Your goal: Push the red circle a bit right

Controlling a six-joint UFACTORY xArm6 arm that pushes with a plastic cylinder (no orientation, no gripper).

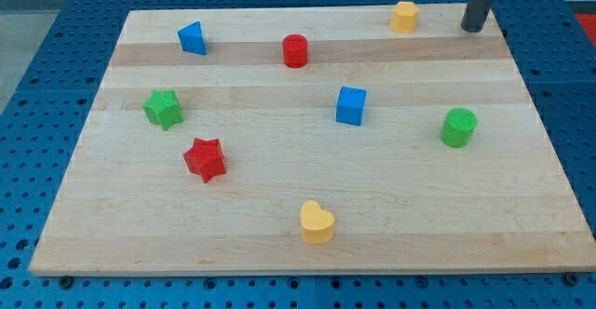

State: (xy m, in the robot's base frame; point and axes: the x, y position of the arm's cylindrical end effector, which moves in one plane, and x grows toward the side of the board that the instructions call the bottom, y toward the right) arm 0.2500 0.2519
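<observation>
Camera view: a pale wooden bench (307,225) carries small coloured blocks. The red circle, a short red cylinder (295,50), stands near the view's top, left of centre. My tip (473,29), the end of a dark rod with no gripper to open or close, sits at the top right corner, well apart, seemingly touching nothing. The circle lies to its left, so pushing rightward probably means rounding to the circle's far side. No containers appear

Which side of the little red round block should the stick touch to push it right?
Probably its flat-free curved wall on the view's left, at mid-width. The red cylinder block stands upright, so an off-centre push could slip off. My tip is far to its right now.
</observation>
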